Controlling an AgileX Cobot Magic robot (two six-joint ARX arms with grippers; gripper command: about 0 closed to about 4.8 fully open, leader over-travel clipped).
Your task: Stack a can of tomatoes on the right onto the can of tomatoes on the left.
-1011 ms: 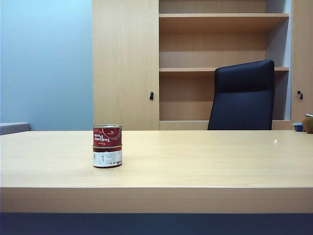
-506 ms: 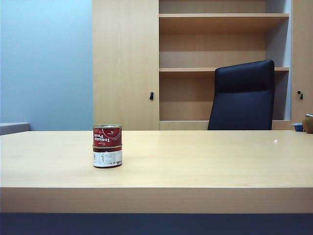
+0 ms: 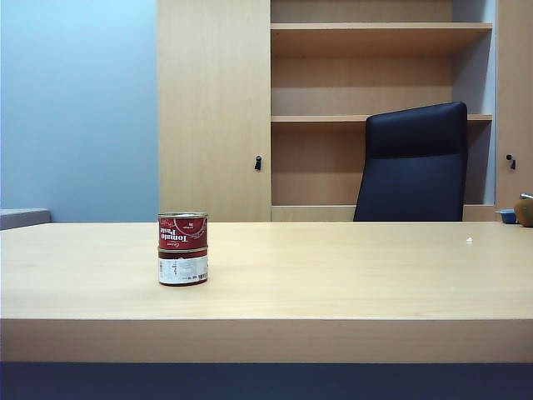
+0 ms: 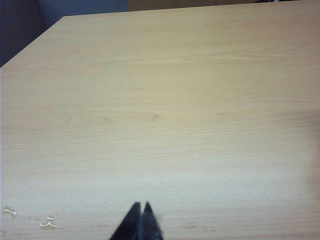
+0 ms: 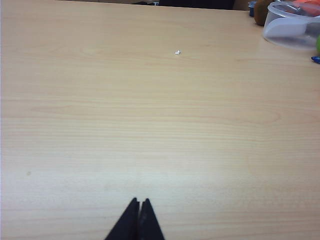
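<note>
Exterior view showed two tomato paste cans already stacked at the lower left of the frame, on the wooden table (image 3: 350, 275); the upper can (image 3: 182, 231), red with its label reading upside down, sat squarely on the lower can (image 3: 183, 268), whose label was mostly white; their rims met with no visible overhang or tilt; neither arm appeared in this view, and a black office chair (image 3: 414, 162) stood behind the table at the right, before the shelving.

Left wrist view showed the left gripper (image 4: 141, 220) at the bottom centre of its frame, its two dark fingers pressed together with nothing between them, over bare tabletop; no can was in sight there. Right wrist view showed the right gripper (image 5: 138, 217) likewise at the bottom centre, fingers closed and empty, above bare wood; a clear plastic container (image 5: 292, 27) lay at the upper right corner of that frame, well apart from the gripper, and a small white speck (image 5: 177, 52) sat on the table near the upper middle.

Judging from the stack standing free and both grippers empty and away from it, the placing step looked finished and the task essentially complete; the next move seemingly called for nothing beyond keeping both arms clear of the cans so the stack was not jarred.
</note>
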